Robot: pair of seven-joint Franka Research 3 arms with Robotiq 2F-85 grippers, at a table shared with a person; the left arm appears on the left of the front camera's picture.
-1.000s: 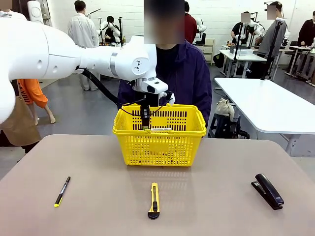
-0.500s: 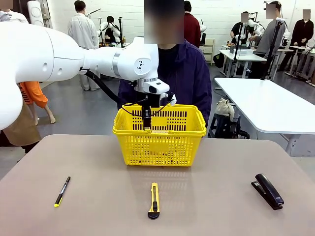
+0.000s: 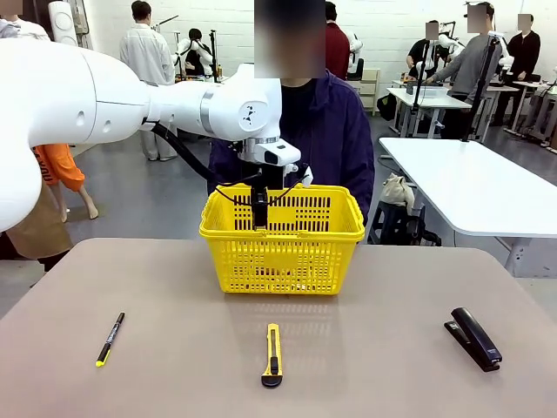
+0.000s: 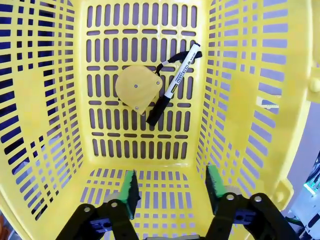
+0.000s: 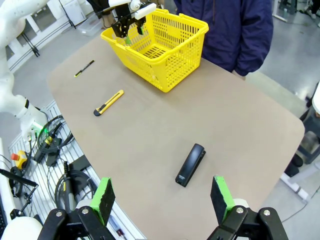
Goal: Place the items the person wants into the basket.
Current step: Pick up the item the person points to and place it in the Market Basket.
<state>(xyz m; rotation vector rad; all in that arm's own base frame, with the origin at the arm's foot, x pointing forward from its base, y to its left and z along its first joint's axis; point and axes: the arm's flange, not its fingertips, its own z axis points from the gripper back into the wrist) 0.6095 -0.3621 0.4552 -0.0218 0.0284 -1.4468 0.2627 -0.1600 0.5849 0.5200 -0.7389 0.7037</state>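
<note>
Basket (image 3: 283, 235) far centre on the surface (image 3: 174, 366), left claw (image 3: 258, 216) inside it, stapler (image 3: 473, 338) near right. Left wrist view — claw open, empty, above tape measure (image 4: 137, 89) touching marker pen (image 4: 173, 84) on the basket floor. Right wrist view — right claw (image 5: 162, 198) open, stapler below.

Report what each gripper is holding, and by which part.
Nothing is held. The left gripper hangs open over the basket, above the loose marker pen and tape measure; the right gripper is open above the stapler.
</note>
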